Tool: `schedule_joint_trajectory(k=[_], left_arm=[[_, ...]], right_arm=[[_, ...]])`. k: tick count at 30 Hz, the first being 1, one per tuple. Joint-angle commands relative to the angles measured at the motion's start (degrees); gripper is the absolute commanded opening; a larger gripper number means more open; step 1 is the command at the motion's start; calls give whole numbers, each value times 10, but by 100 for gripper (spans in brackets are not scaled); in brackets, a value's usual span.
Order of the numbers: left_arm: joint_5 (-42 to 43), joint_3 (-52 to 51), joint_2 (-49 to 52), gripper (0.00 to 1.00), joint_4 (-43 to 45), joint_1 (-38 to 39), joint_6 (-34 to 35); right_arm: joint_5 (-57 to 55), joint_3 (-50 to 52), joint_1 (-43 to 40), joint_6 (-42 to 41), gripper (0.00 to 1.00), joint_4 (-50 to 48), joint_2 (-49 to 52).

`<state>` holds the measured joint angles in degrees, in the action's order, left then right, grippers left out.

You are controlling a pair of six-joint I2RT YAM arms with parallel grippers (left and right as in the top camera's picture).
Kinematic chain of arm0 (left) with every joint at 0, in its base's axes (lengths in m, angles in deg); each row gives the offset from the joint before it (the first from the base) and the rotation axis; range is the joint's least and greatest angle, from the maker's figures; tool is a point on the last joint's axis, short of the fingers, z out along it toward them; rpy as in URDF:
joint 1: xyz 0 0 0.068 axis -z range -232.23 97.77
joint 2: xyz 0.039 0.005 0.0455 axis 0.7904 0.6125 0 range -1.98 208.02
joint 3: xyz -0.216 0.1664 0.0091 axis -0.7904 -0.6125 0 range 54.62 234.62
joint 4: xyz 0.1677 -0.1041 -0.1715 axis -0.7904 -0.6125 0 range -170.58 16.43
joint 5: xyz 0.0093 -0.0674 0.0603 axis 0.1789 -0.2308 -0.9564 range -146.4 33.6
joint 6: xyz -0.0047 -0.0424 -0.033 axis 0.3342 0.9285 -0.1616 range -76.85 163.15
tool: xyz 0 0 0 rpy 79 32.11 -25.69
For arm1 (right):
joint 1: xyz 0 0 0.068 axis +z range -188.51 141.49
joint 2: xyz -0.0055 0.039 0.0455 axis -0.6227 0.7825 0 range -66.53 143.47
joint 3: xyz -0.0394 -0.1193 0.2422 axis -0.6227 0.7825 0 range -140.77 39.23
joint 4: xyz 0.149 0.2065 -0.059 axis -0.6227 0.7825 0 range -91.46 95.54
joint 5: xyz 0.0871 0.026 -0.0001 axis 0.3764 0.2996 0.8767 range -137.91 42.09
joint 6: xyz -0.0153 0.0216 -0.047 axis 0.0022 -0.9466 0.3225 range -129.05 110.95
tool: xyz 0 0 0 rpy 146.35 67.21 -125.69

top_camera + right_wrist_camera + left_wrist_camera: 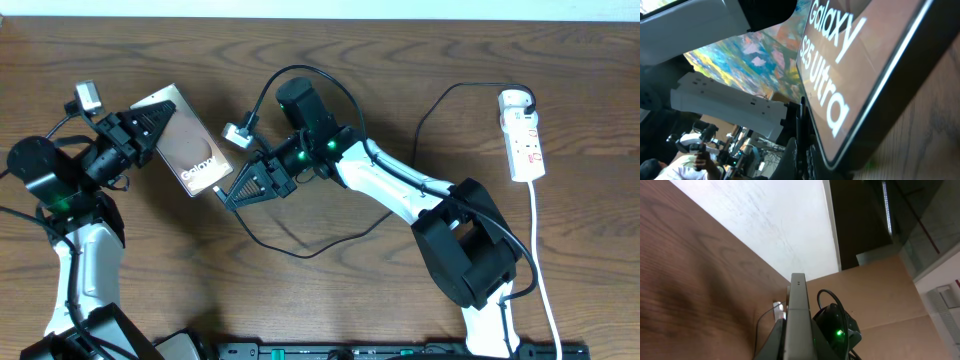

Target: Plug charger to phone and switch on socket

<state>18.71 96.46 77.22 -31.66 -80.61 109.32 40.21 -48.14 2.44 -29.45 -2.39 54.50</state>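
Left end effector [152, 128] clamps phone [190, 145]; phone's long axis runs toward right end effector [243, 188], just beside its near short edge; that one holds charger [300, 253].

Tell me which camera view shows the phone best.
The overhead view: it shows the phone whole, with its outline and face clear. The left wrist view shows only its thin edge, end on. The right wrist view is too close and shows just part of the face with white lettering.
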Motion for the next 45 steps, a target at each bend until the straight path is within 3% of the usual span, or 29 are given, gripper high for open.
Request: schedule_joint_trajectory(k=[1,45], left_arm=[[8,6,-5,7,6,2,7],[9,6,-5,7,7,2,12]], right_arm=[[8,-4,3,-4,1,0,-3],[-6,-3,4,-7,1,0,5]])
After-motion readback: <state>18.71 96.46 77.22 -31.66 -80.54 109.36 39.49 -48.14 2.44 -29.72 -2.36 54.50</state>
